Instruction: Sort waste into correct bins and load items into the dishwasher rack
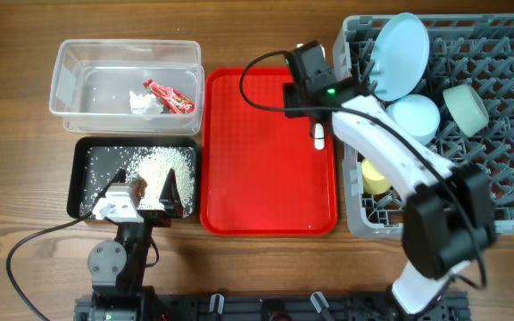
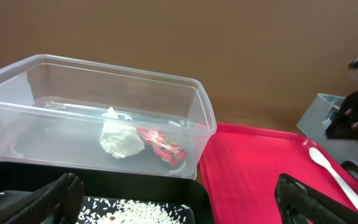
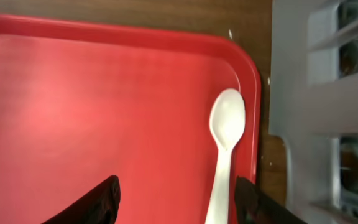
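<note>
Pickup of the spoon (image 3: pixel 225 143) is judged to be the step in hand. It is laid flat on the red tray (image 3: pixel 92 106), just beside the rim. The right gripper (image 3: pixel 176 183) is held spread above it, nothing gripped. The handle must be centred between the fingers, pinched, then carried to the rack (image 1: pixel 498 116). The left gripper (image 2: pixel 178 182) is also spread, empty.
</note>
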